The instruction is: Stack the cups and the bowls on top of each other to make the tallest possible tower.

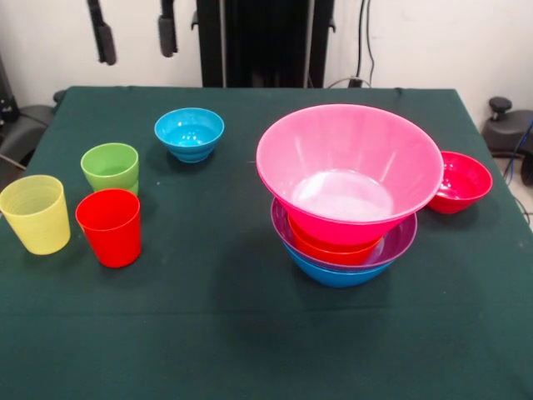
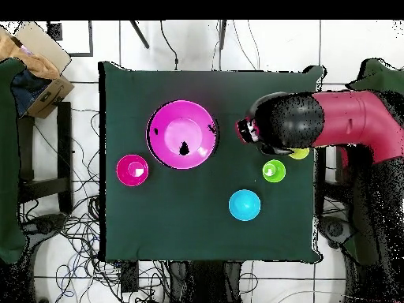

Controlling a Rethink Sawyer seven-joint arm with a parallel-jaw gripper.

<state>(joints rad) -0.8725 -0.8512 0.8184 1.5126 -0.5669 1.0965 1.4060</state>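
The tower stands right of centre: a blue bowl (image 1: pixel 337 276) lowest, a purple bowl (image 1: pixel 401 240), an orange bowl (image 1: pixel 331 250), and a big pink bowl (image 1: pixel 350 167) (image 2: pixel 183 134) on top, slightly tilted. A small crimson bowl (image 1: pixel 460 181) (image 2: pixel 132 170) sits just beside it. A small cyan bowl (image 1: pixel 189 133) (image 2: pixel 245 205) stands alone. The yellow cup (image 1: pixel 35 214), red cup (image 1: pixel 109 227) and green cup (image 1: pixel 110 167) (image 2: pixel 274 170) stand upright together at the left. My gripper (image 1: pixel 135 33) hangs open and empty high above the cups. In the overhead view the arm (image 2: pixel 316 122) hides the red cup.
The green table (image 1: pixel 250 342) carries everything. The black pedestal (image 1: pixel 265 42) stands at its far side. A cardboard box (image 2: pixel 39 67), chairs and cables lie off the table.
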